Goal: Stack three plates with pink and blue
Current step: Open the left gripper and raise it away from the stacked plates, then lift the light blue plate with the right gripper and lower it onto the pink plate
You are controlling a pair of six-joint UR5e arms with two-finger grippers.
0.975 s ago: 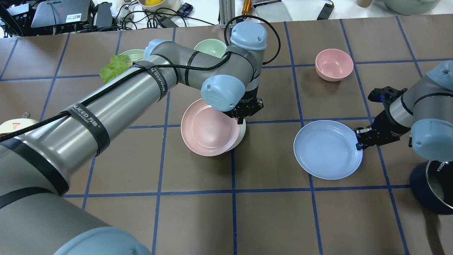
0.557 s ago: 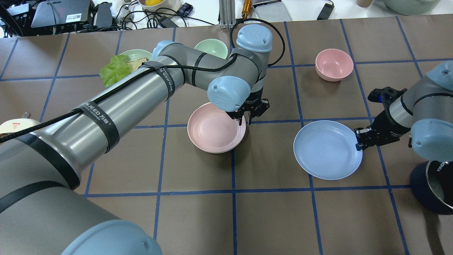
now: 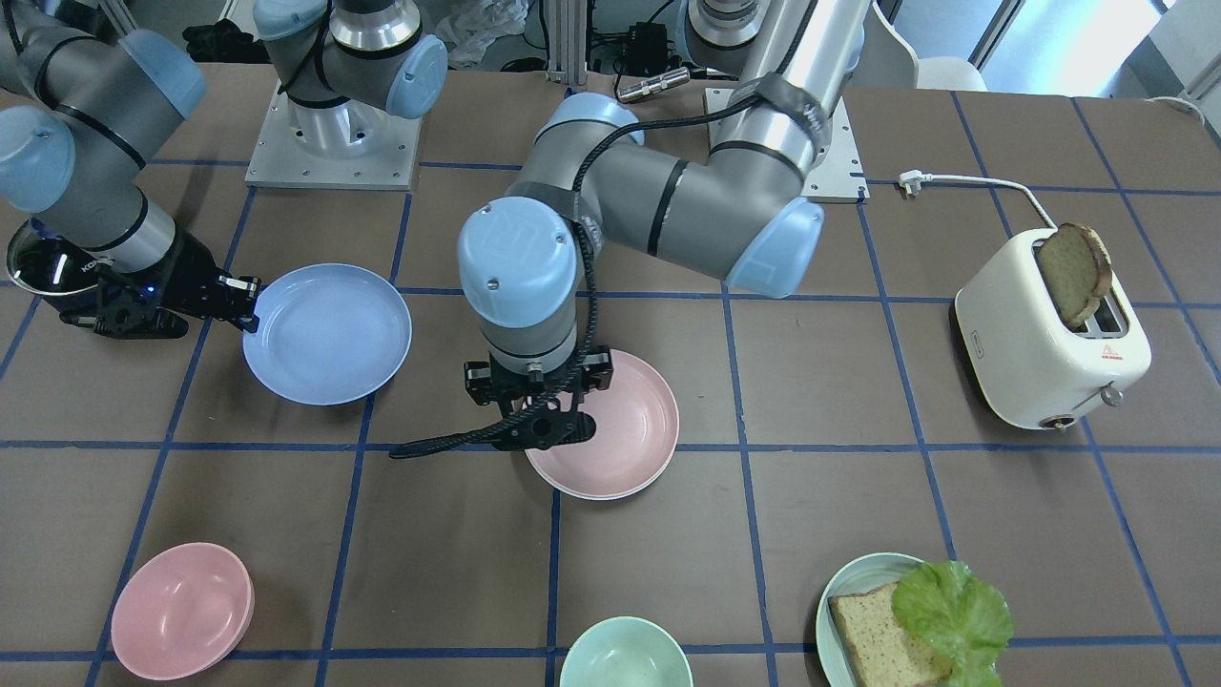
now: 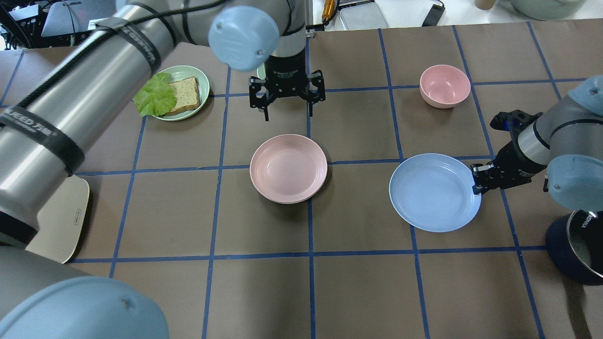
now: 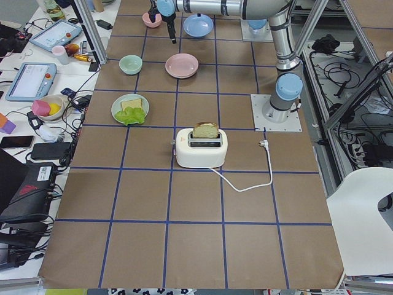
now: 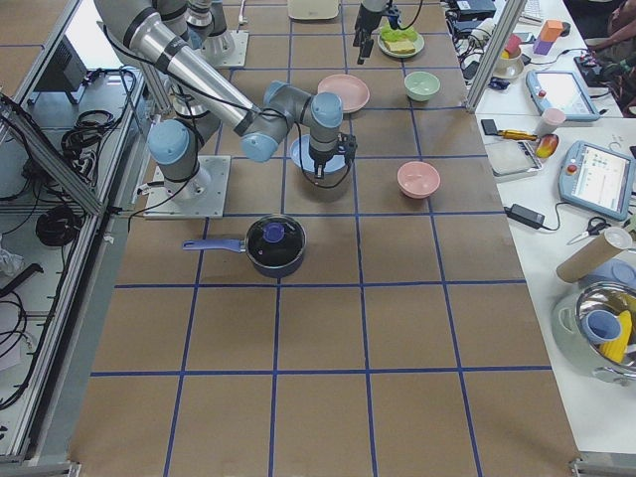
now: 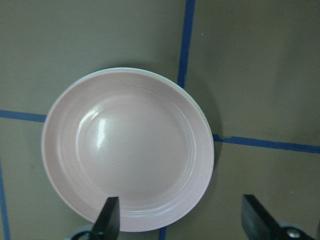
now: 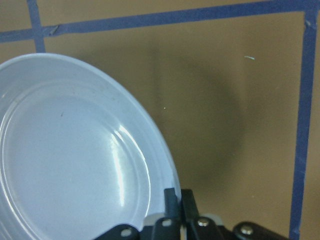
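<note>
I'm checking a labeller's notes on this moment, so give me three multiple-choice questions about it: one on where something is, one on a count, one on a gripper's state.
1. Where is the right gripper?
A. At the blue plate's rim
B. Over the toaster
C. At the pink plate's rim

2. How many bread slices show?
A. One
B. Two
C. Three

3. The left gripper is:
A. shut on the pink plate
B. shut on a bread slice
C. open, holding nothing

Answers:
1 A: its fingers pinch that rim.
2 B: one stands in the toaster, and a second lies on the pale green plate.
3 C: its fingers are spread with nothing between them, clear of the pink plate.
</note>
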